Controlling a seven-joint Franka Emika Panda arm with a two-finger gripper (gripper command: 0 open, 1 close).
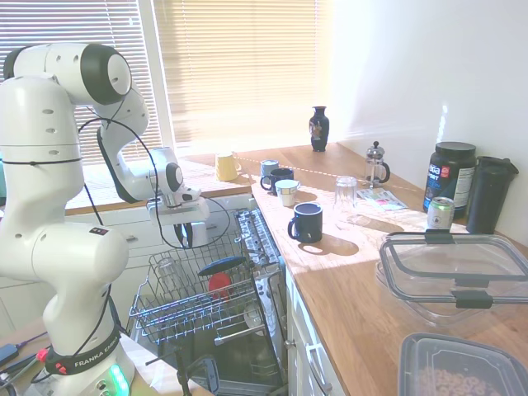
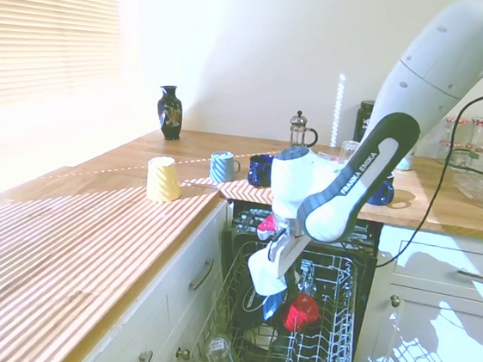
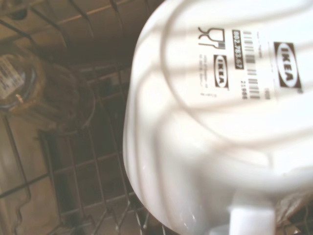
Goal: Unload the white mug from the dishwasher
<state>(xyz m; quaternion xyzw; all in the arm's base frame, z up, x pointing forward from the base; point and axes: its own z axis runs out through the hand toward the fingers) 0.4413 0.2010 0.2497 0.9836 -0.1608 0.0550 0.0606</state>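
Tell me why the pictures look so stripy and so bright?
First exterior view: sun through the blinds washes out the window. Second exterior view: striped shadows lie across the counter. Wrist view: soft stripes cross the white mug, which is slightly blurry.

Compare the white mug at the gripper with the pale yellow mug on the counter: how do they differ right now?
The white mug hangs tilted under the gripper, above the dishwasher rack; the pale yellow mug stands upside down on the wooden counter. The white mug looks glossy and smooth and its base carries a printed label in the wrist view; the yellow one has ribbed sides. Both look about the same size, and neither stands mouth up.
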